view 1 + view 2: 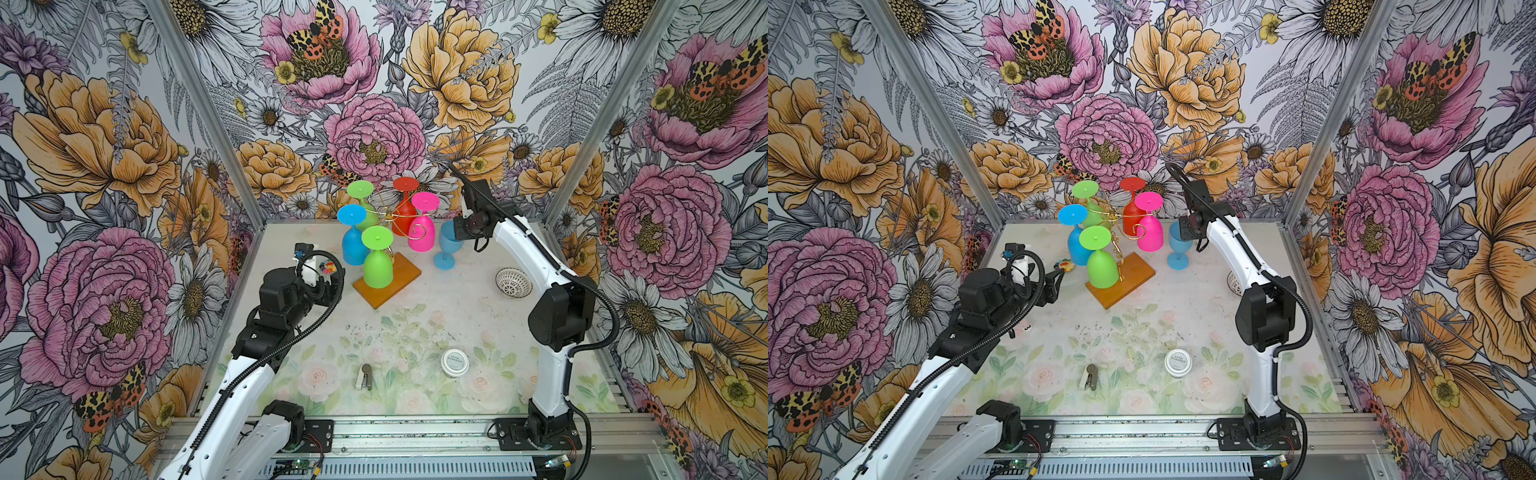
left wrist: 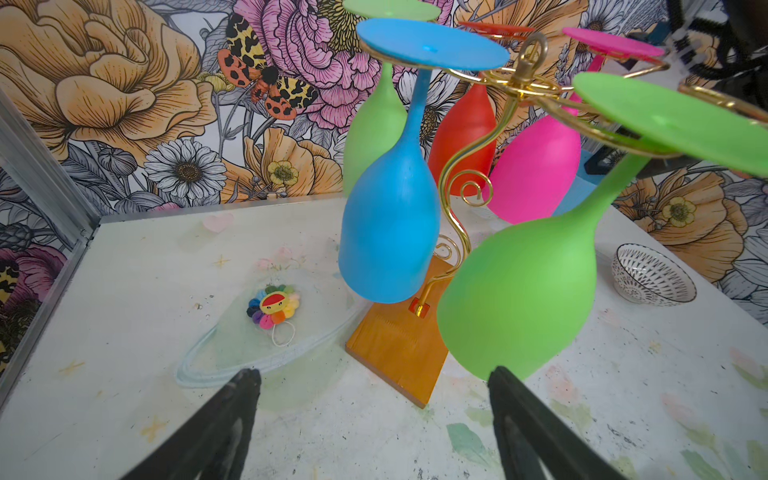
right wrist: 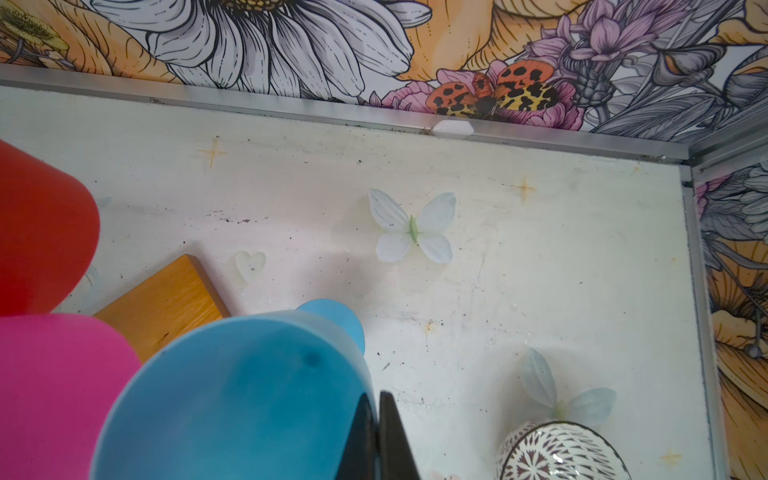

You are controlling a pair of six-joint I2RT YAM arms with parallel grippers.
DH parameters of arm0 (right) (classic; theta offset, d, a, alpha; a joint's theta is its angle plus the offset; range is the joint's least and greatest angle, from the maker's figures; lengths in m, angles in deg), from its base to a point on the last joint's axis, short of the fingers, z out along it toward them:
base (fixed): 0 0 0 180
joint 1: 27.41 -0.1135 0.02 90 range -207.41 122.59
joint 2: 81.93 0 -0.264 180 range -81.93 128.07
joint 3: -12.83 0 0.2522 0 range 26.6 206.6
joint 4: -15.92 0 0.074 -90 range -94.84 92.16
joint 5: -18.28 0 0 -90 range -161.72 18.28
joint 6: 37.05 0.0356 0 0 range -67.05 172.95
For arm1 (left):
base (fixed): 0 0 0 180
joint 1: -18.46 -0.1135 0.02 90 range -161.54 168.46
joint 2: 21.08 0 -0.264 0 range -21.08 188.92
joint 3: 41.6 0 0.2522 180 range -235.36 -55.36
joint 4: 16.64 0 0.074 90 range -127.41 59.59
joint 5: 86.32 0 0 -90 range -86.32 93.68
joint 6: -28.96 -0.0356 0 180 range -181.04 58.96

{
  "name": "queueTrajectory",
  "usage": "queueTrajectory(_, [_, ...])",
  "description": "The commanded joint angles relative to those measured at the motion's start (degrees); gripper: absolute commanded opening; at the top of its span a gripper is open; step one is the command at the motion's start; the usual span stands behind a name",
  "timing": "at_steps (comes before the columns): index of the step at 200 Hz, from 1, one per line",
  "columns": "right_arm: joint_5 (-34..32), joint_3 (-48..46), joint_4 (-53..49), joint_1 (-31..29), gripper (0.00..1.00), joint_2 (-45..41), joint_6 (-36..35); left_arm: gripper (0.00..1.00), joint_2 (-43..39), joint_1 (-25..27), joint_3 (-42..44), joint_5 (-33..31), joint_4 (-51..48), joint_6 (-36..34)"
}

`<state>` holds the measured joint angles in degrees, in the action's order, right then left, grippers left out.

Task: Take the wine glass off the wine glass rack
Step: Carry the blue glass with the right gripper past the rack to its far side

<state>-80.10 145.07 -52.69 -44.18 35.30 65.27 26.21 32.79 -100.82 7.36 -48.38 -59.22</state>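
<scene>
Right wrist view: right gripper (image 3: 377, 399) pinches the rim of the blue wine glass (image 3: 232, 399), which is already off the wine glass rack (image 1: 390, 291) and upright near the table's (image 3: 540, 270) far edge. Release probably remains. The left gripper (image 2: 374, 374) is spread wide and empty.

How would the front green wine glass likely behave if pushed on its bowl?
The front green wine glass hangs upside down by its foot on the wine glass rack, so it would probably swing. Its matte, opaque bowl looks plastic: likely light and not very slippery. The thin wire rack might rock too.
</scene>
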Motion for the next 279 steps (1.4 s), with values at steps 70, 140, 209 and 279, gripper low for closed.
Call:
queueTrajectory(70, [0.9,12.8,1.0,0.5,0.0,9.1,0.7,0.9,-2.4,-0.6,0.5,-1.7,1.5,0.3])
queueTrajectory(140, [1.3,17.8,1.1,0.4,0.0,13.9,1.7,0.91,-2.6,-0.5,0.8,-1.7,2.2,0.5])
queueTrajectory(209, [0.2,20.4,1.4,0.2,0.0,17.1,2.5,0.91,-4.3,-0.6,1.3,-1.6,2.2,0.7])
queueTrajectory(279, [-3.2,20.5,2.7,0.2,0.0,18.2,3.2,0.91,-4.9,-0.3,1.7,-1.8,2.3,0.8])
